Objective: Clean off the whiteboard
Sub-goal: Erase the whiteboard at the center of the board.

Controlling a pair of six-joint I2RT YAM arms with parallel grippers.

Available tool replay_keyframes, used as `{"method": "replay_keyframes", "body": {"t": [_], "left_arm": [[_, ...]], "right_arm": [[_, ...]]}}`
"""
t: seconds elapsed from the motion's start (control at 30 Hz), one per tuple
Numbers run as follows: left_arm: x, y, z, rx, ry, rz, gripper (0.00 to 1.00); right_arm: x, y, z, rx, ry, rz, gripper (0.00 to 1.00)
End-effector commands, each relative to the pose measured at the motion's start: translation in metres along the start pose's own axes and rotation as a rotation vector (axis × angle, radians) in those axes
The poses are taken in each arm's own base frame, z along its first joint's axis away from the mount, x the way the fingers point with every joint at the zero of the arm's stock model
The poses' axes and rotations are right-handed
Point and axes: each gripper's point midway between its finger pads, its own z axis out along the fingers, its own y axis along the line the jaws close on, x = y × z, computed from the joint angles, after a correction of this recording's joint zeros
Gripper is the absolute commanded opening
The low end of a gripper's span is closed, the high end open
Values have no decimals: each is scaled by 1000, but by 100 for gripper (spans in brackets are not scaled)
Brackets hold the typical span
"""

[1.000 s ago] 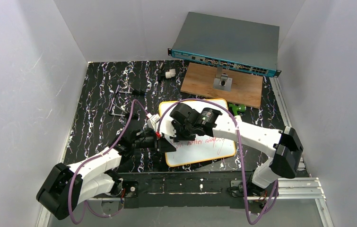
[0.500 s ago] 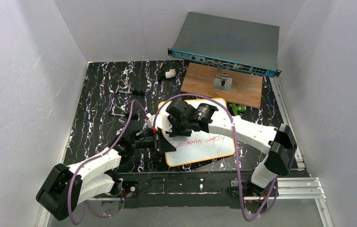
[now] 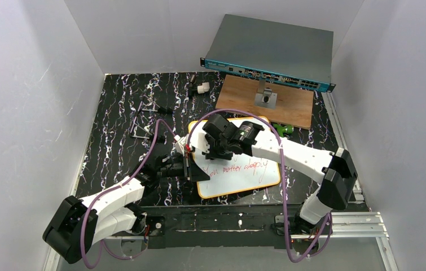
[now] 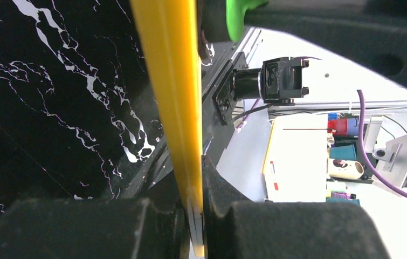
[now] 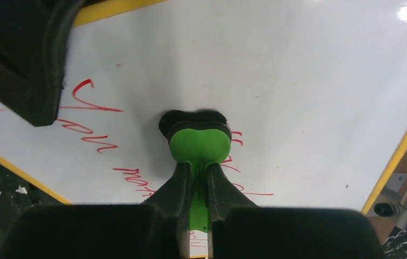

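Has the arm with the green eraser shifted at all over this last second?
Yes. The right gripper, shut on the green eraser, has slid a little up the whiteboard, toward the wooden board behind it.

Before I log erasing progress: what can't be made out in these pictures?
- Top view: the right arm covers the far part of the whiteboard.
- Right wrist view: the right tool and the eraser hide part of the writing; the frame edge cuts off more.
- Left wrist view: only the yellow rim shows, edge-on in the left tool; the board's face is hidden.
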Motion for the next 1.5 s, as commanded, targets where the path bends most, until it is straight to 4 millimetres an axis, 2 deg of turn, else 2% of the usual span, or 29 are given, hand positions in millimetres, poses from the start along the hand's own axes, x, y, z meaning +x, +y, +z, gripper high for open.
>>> {"method": "replay_keyframes", "body": {"t": [0.0, 0.1, 0.27, 0.33, 0.4, 0.5, 0.63, 0.7, 0.8, 0.9, 0.97, 1.0, 1.1, 1.2, 1.3, 1.47], "left_arm": [[-17, -33, -2, 131, -56, 213, 0], [-17, -34, -2, 132, -55, 212, 0], [-17, -34, -2, 130, -56, 215, 0], [-17, -34, -2, 130, -56, 217, 0], [-16, -33, -2, 130, -55, 216, 0], [-16, -32, -2, 129, -54, 216, 0], [-16, -32, -3, 128, -55, 220, 0], [-16, -31, -2, 128, -55, 218, 0], [-15, -30, 0, 131, -45, 208, 0], [-16, -30, 1, 133, -43, 205, 0], [-16, -31, 1, 133, -46, 203, 0], [-15, -30, 1, 131, -47, 202, 0], [-16, -31, -1, 130, -51, 209, 0], [-15, -31, -2, 127, -51, 210, 0], [-15, -31, -2, 126, -53, 210, 0], [-14, -31, -2, 127, -51, 210, 0]], "right_arm": [[-17, -40, 3, 149, -15, 69, 1], [-25, -29, 4, 80, -32, 68, 1], [-14, 39, 7, -197, -33, -89, 1], [-7, 52, 7, -242, -33, -120, 1], [1, 45, 12, -197, -5, -120, 1], [10, 25, 15, -122, 19, -65, 1], [17, -19, 12, 30, 23, 55, 1], [14, -39, 7, 106, 3, 95, 1], [5, -53, 4, 146, -20, 112, 1], [-8, -51, 4, 103, -47, 122, 1], [-13, -39, 6, 38, -56, 113, 1], [-16, -25, 6, -30, -74, 92, 1], [-9, 16, 7, -175, -75, -21, 1], [5, 38, 10, -224, -52, -72, 1], [22, 36, 14, -179, -19, -73, 1], [37, -4, 12, -13, -11, 43, 1]]}}
